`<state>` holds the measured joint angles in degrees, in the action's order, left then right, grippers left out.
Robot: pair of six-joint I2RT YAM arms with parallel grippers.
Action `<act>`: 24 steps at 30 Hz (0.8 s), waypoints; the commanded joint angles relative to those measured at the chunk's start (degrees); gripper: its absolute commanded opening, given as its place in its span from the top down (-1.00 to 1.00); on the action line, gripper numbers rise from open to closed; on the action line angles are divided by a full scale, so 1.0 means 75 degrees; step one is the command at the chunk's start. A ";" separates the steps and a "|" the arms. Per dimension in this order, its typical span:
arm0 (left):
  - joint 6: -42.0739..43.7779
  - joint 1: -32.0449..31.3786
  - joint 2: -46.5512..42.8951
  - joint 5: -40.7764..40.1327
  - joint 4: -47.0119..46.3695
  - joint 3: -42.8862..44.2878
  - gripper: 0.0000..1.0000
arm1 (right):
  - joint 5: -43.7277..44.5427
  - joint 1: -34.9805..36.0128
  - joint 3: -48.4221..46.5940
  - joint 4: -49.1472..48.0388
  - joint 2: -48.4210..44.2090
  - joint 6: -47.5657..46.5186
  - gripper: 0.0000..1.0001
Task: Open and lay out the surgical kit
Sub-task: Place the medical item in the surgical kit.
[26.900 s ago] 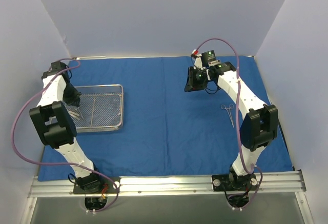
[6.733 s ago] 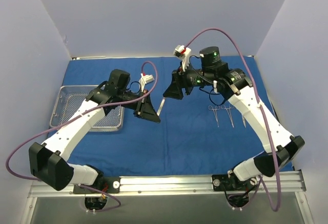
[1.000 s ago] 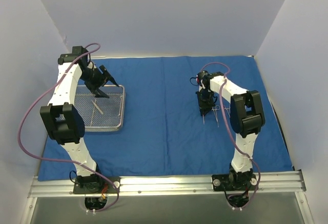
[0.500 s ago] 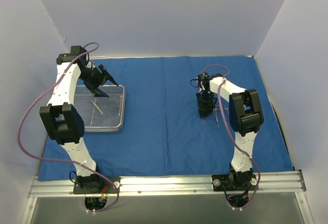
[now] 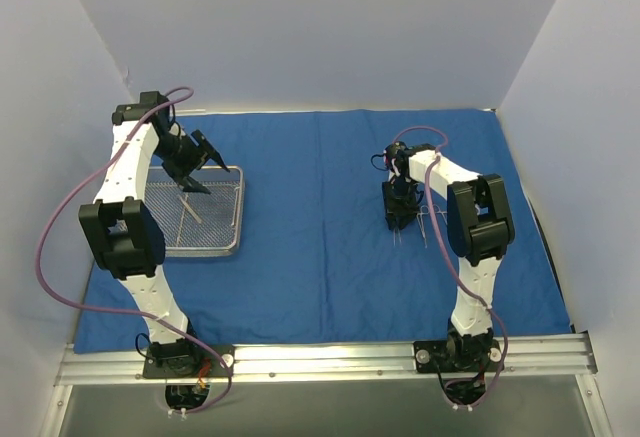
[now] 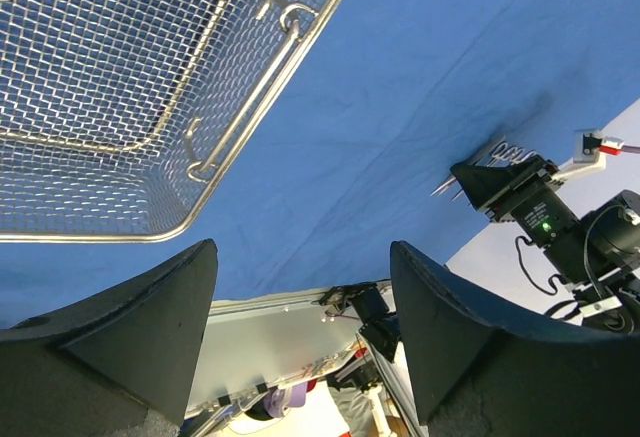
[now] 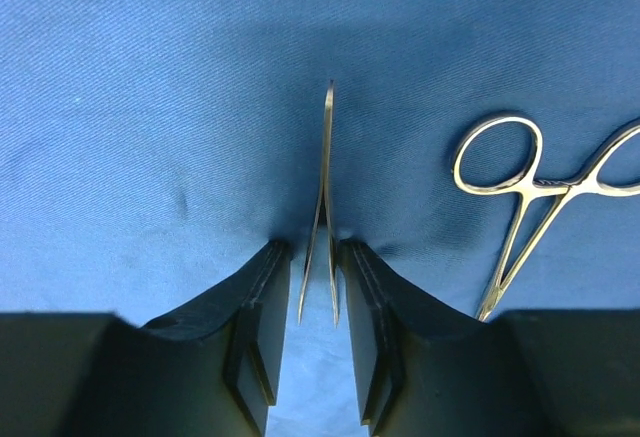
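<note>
The royal-blue cloth lies spread flat over the table. On its left side stands the wire-mesh tray, with one thin pale instrument inside. My left gripper hangs open and empty above the tray's far right corner; its wrist view shows the gripper over the tray's rim. My right gripper points down onto the cloth. Its fingers straddle steel tweezers with a gap on each side, open. A ring-handled instrument lies just to the right.
More steel instruments lie in a row right of my right gripper. Pale walls close in the back and both sides. A metal rail runs along the near edge. My right arm shows in the left wrist view.
My right gripper's fingers have spread apart off the tweezers, which now rest on the cloth. The left gripper is still over the tray.
</note>
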<state>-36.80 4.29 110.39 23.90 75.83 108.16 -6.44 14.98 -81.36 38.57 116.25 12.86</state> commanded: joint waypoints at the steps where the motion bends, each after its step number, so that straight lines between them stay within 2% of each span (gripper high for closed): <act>1: 0.0090 0.0060 -0.0023 -0.0419 0.0377 0.0450 -0.57 | 0.0459 -0.0088 0.0091 0.0307 -0.0276 -0.0027 0.38; 10: 0.0312 0.0048 0.0421 -0.2107 0.0963 0.0965 -0.55 | 0.1327 -0.0088 -0.0951 0.0916 -0.1178 -0.0168 0.16; 14: 0.0383 0.0025 0.0738 -0.3265 0.1104 0.1013 -0.41 | 0.1233 -0.0088 -0.1607 0.1103 -0.1472 -0.0203 0.15; 19: 0.0394 0.0037 0.1148 -0.4076 0.0754 0.0826 -0.28 | 0.1069 -0.0088 -0.2451 0.1373 -0.1683 -0.0215 0.14; 24: 0.0535 0.0107 0.2036 -0.4720 0.0787 0.1562 -0.25 | 0.1034 -0.0088 -0.2570 0.1432 -0.2034 -0.0250 0.14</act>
<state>-34.00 4.32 122.28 -5.43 76.97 115.42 0.78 14.63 -99.59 44.93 103.79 11.70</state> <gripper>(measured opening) 0.629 0.429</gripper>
